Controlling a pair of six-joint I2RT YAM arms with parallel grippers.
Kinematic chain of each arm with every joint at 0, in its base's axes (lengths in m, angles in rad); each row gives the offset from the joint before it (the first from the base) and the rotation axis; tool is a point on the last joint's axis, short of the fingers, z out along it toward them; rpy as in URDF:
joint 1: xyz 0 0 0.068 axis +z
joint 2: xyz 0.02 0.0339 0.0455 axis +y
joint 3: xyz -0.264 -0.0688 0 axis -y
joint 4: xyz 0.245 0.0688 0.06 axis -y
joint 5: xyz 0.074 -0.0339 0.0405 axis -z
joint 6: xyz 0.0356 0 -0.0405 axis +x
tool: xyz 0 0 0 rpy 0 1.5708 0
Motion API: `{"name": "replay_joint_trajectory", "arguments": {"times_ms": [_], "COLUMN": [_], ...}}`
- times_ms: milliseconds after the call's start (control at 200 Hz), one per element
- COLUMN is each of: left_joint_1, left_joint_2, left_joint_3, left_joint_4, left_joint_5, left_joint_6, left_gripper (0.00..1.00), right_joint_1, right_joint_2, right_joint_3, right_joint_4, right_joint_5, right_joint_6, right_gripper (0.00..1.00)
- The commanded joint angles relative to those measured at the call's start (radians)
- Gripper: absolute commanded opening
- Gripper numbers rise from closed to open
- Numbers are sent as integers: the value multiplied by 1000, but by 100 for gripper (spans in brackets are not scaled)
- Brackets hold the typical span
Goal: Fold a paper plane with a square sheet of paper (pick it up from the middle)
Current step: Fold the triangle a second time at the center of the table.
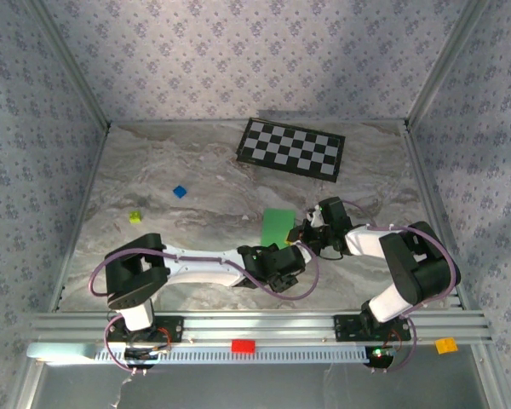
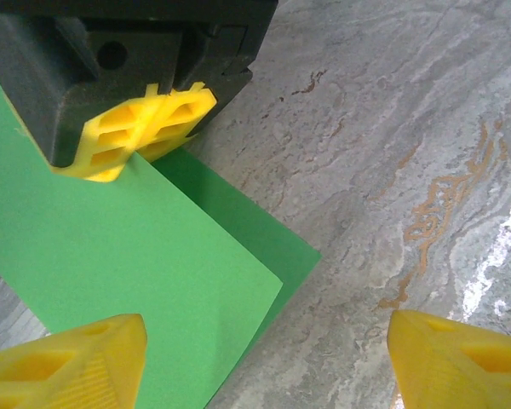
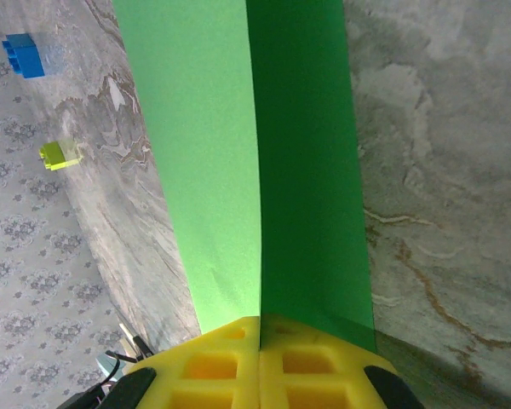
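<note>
While the right gripper [image 3: 260, 332] pinched the folded green paper [image 1: 278, 227] at one edge, seemingly keeping its two layers aligned, the sheet sat low over the table [image 1: 196, 179] between the arms; the left gripper [image 2: 264, 345] hovered beside it, fingers wide, probably ready to press the crease.

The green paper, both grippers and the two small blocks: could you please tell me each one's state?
square sheet of paper: folded double, one end clamped.
right gripper: shut on the sheet's end.
left gripper: open, over the sheet.
blue block: loose on the table.
yellow-green block: loose on the table.
</note>
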Motion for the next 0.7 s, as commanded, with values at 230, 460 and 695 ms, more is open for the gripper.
{"name": "replay_joint_trajectory", "arguments": {"times_ms": [230, 460, 695], "left_joint_1": [-9, -9, -8], "left_joint_2": [12, 10, -3], "left_joint_3": [20, 16, 10], "left_joint_4": [12, 11, 12], "left_joint_5": [-65, -64, -75], "left_joint_6": [17, 17, 7], "left_gripper": [64, 40, 21], "right_joint_1": [-6, -5, -6], "right_joint_2": [-26, -26, -26], "right_joint_3": [15, 14, 13], "right_joint_4": [-20, -21, -25], "right_joint_5": [-21, -20, -20], "right_joint_6": [-18, -18, -19], "right_gripper": [6, 7, 7]}}
